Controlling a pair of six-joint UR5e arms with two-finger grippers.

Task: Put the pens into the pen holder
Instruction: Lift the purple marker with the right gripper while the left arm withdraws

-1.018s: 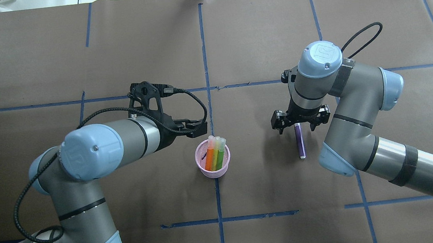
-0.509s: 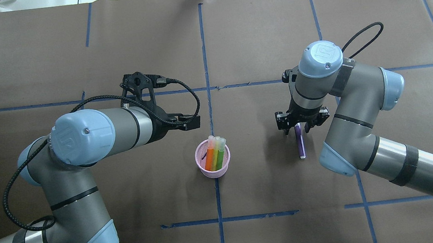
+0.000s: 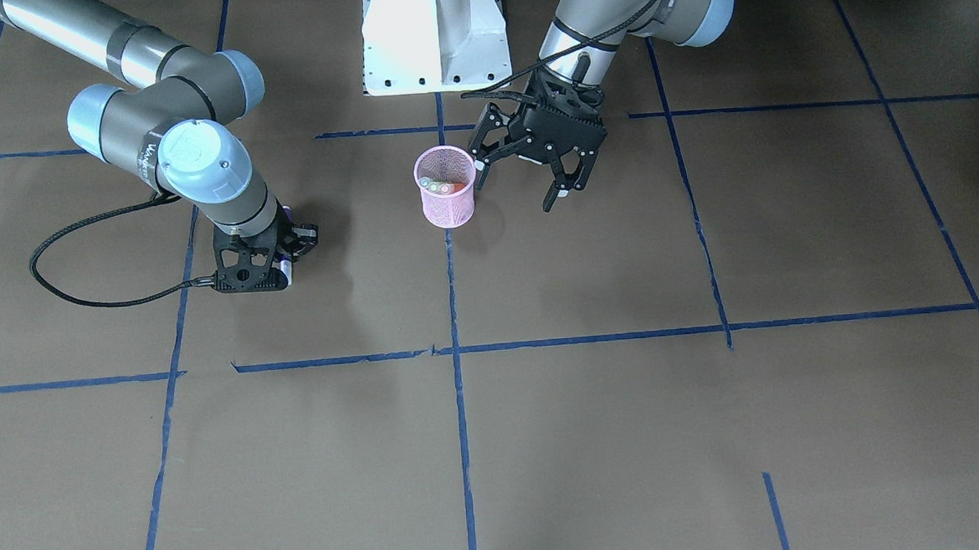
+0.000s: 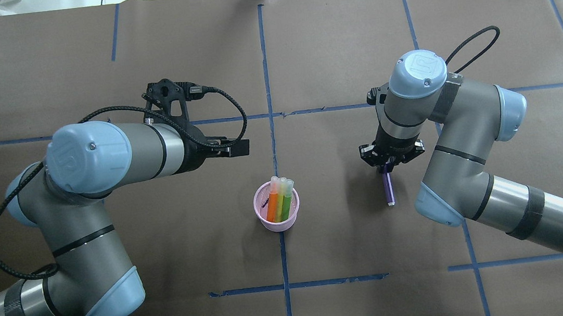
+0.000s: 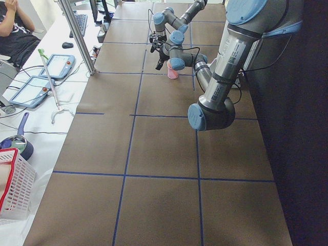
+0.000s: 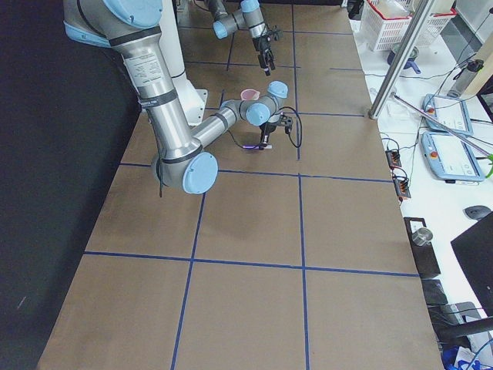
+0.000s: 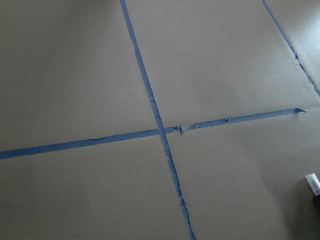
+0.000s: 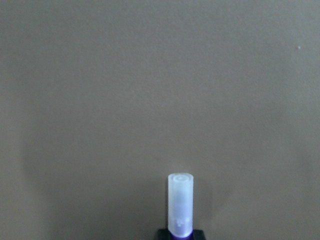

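Observation:
The pink mesh pen holder (image 4: 278, 220) stands near the table's middle and also shows in the front view (image 3: 447, 203). An orange pen (image 4: 272, 207) and a green pen (image 4: 286, 204) stand in it, pale caps up. The purple pen (image 4: 388, 189) lies on the table to the holder's right. My right gripper (image 4: 386, 169) is shut on the purple pen near its cap end. In the right wrist view the pale cap (image 8: 180, 205) sticks out past the fingers. My left gripper (image 3: 515, 191) is open and empty, raised beside the holder on its far left side.
Blue tape lines (image 4: 265, 76) cross the brown table cover. The robot's white base plate (image 3: 433, 35) stands in front of the holder. A cable (image 3: 105, 295) loops from the right wrist over the table.
My left gripper has drawn back from the holder, to the left and farther away. My right gripper's jaws have closed in on the purple pen.

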